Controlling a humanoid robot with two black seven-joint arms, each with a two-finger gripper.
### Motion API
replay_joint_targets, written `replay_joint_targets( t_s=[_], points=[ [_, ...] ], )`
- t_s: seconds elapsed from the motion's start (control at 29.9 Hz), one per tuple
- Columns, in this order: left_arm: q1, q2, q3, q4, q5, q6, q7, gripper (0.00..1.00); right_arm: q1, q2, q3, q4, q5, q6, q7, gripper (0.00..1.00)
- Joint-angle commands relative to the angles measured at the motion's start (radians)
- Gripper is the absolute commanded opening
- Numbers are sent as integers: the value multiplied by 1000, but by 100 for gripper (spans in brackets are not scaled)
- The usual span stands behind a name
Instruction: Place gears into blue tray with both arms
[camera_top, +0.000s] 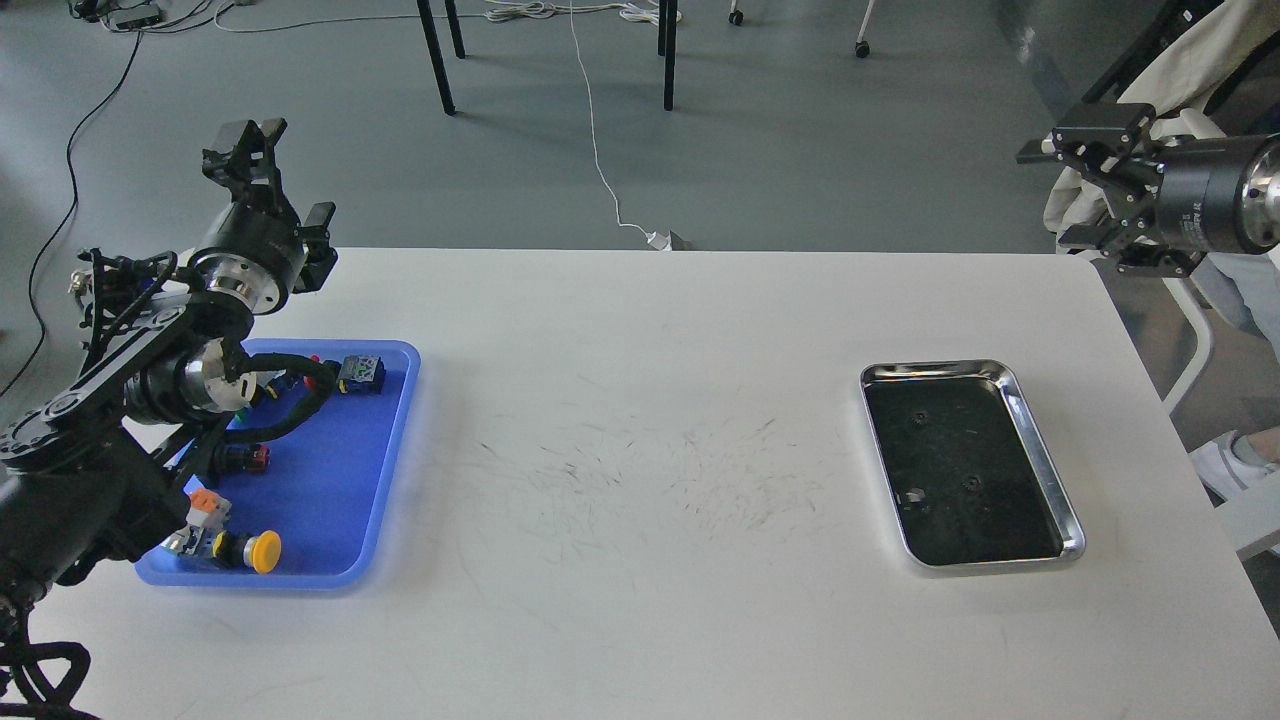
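The blue tray (340, 500) lies at the table's left end and holds several push-button switches. Tiny dark gears (917, 421) (968, 484) sit faintly visible on the dark inside of the steel tray (1045, 470) at the right. My left gripper (283, 183) is raised above the tray's far left corner, pointing away, open and holding nothing. My right gripper (1062, 195) hangs open and empty beyond the table's far right corner, well away from the steel tray.
A yellow-capped switch (262, 551) lies at the blue tray's near edge, and a black one (361, 372) near its far edge. A draped chair (1190, 80) stands behind the right gripper. Table legs and a white cable (600, 170) are on the floor beyond.
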Motion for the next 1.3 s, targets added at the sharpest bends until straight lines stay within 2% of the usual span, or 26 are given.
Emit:
replay_joint_targets(
  t_s=[0.0, 0.2, 0.37, 0.5, 0.87, 1.07, 1.27],
  points=[
    [1, 3, 0, 0, 1, -1, 0, 98, 3, 37, -115, 11, -159, 0, -29, 99],
    [6, 3, 0, 0, 1, -1, -4, 98, -15, 147, -208, -3, -308, 0, -38, 99],
    [15, 4, 6, 0, 1, -1, -40, 98, -35, 243, -264, -26, -365, 0, -38, 96],
    [18, 4, 8, 0, 1, -1, -60, 98, -52, 315, -298, -68, -388, 0, -33, 96],
    [32, 13, 8, 2, 1, -3, -78, 98, -84, 441, -312, -175, -399, 0, -23, 90],
    [34, 15, 8, 2, 1, -3, -78, 98, -109, 464, -312, -213, -408, 0, -15, 81],
    [46, 16, 6, 2, 1, -1, -80, 98, -125, 464, -312, -235, -422, 0, -6, 66]
  ],
)
